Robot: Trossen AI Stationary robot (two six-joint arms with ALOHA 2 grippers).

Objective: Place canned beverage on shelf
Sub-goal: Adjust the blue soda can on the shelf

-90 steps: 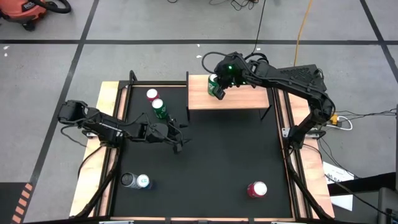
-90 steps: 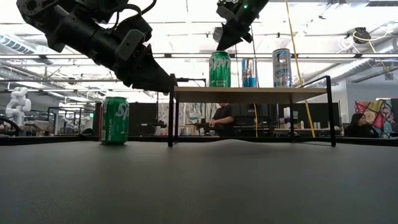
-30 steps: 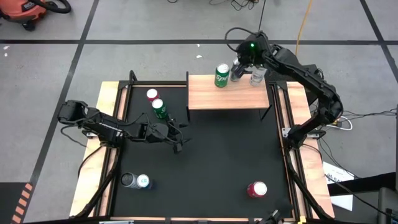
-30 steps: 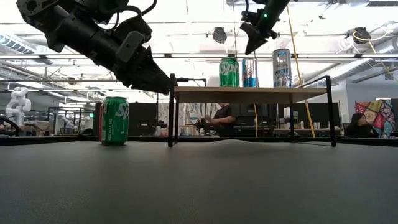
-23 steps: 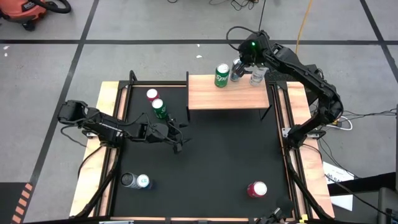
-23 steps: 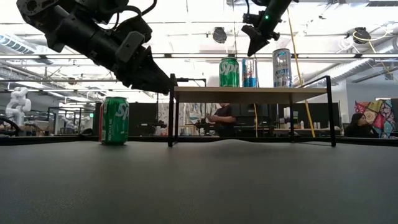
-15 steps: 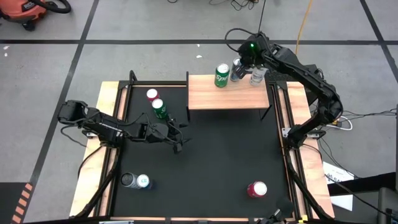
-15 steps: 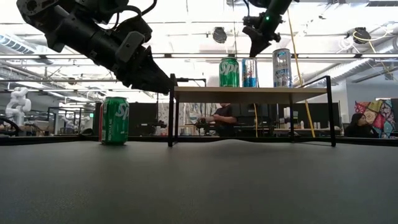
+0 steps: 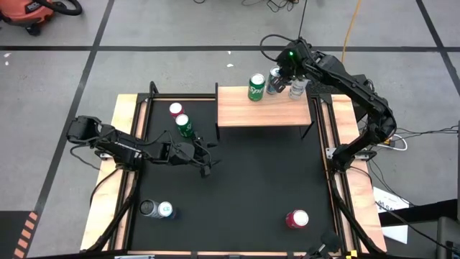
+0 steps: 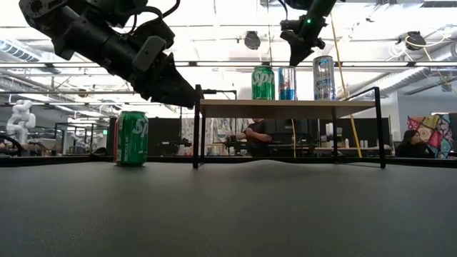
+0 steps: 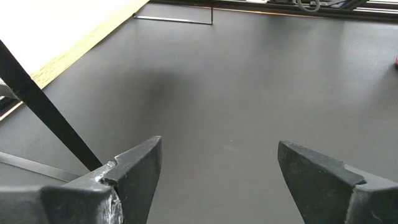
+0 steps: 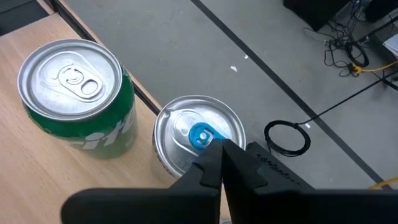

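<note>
The shelf is a light-wood plank on thin black legs at the mat's far side; it also shows in the low view. A green can, a can with a blue tab and a tall silver can stand upright on it. My right gripper is shut and empty, just above the blue-tab can; its fingers touch nothing. My left gripper is open and empty over the mat, near a green can that stands on the mat.
A red-topped can stands behind the green one on the mat. Two cans stand at the near left and a red can at the near right. Wooden rails frame the mat. People show in the room beyond.
My right gripper has drifted a little toward the table's right above the cans on the shelf and stays shut. The green can on the shelf has moved a little toward the blue-tab can; the other cans have not moved.
</note>
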